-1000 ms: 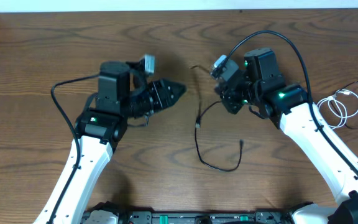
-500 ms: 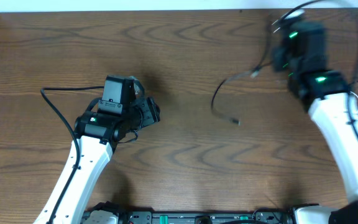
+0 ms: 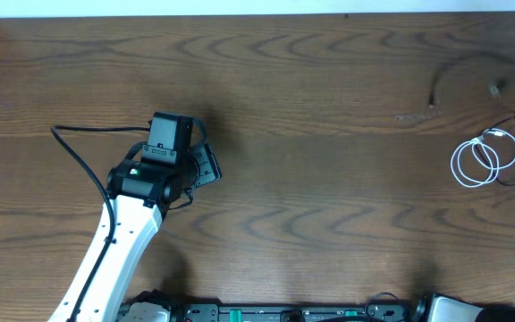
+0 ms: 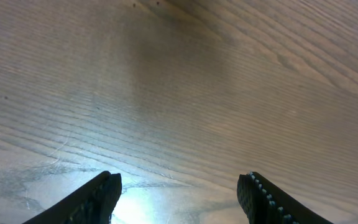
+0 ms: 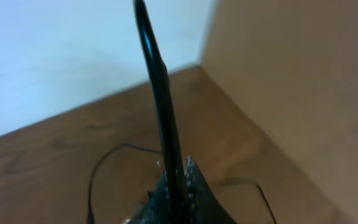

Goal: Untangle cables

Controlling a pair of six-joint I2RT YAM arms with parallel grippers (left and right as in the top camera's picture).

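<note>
Your left arm [image 3: 119, 215] comes in from 7 o'clock of the overhead view. The left gripper [image 3: 202, 166] sits at about 9 o'clock, over bare bench [image 3: 311, 206]. In the left wrist view its fingers [image 4: 98, 196] stand wide apart, and only wood grain and a bright glare patch show between them. They hold no cable.

Toward 2 o'clock overhead you see a thin dark streak with a small pale end. It is too blurred to name with confidence, but it looks like part of the black cable [image 5: 157, 81].

At 3 o'clock, near the bench's right edge, the white cable [image 3: 475, 163] lies in a few loose loops with a plug end at the top of the coil. A thin black cord runs just beside those loops on the 3 o'clock side. You cannot tell whether it crosses them.

Your right gripper [image 5: 174, 180] is almost out of the overhead view, only a dark blur at the right edge. In the right wrist view its fingers are pinched closed on the black cable, which rises from between the tips and leans slightly toward 11 o'clock. Behind it, another thin black length curves across the bench below a pale wall [image 5: 55, 56].
</note>
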